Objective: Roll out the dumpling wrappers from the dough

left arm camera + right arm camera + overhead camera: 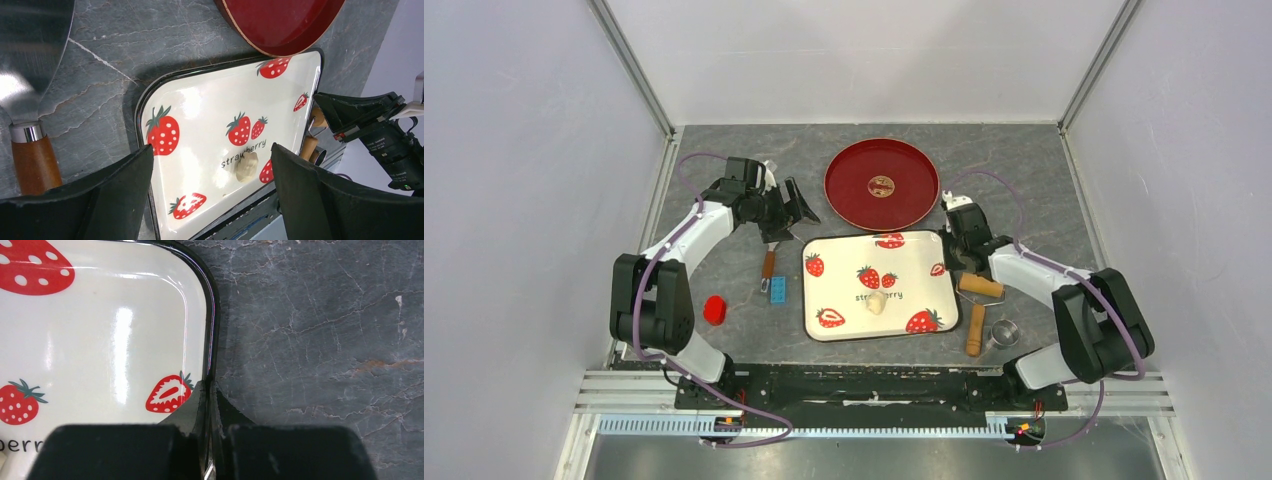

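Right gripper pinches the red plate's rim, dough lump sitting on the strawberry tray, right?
No: the right gripper pinches the strawberry tray's rim, not the red plate's; the right wrist view shows it. The dough lump is on that tray.

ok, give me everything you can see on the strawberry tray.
The tray is a rounded rectangle, glossy enamel-like white with red strawberry prints, the word strawberry and a thin dark rim. It lies flat on the grey table. A small dough lump sits near its middle. The right gripper is shut on its right rim. The red plate lies just beyond its far edge.
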Robot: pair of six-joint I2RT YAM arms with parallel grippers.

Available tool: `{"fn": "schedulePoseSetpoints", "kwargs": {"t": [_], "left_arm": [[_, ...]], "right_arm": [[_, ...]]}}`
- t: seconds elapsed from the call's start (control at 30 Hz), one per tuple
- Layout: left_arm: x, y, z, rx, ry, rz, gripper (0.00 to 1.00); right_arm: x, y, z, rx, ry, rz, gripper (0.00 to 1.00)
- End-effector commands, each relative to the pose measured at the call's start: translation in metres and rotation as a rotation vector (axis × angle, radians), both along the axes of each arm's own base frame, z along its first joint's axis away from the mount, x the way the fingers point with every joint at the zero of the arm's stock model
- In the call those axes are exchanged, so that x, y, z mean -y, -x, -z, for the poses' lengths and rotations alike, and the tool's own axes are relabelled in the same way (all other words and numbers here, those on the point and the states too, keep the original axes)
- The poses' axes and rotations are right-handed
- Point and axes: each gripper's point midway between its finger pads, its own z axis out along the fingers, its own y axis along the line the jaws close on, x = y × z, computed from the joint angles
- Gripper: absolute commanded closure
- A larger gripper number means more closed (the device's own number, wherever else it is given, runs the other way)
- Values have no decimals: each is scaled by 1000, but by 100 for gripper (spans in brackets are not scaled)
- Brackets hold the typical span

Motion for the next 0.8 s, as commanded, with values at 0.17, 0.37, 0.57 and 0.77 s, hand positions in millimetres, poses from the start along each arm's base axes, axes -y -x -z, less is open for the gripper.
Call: {"fn": "schedulePoseSetpoints", "kwargs": {"t": [0.17,0.37,0.57,0.77], "left_arm": [[5,-4,-15,62,14,58,11],[5,-3,-16,69,11,74,11],[6,0,-15,66,19,86,11],[7,1,-14,64,21,97,11]], "right_arm": [[20,39,26,-118,36,66,100],[21,51,34,-152,24,75,100],[24,65,42,-187,23,92,99],[32,77,42,-199,37,114,99]]}}
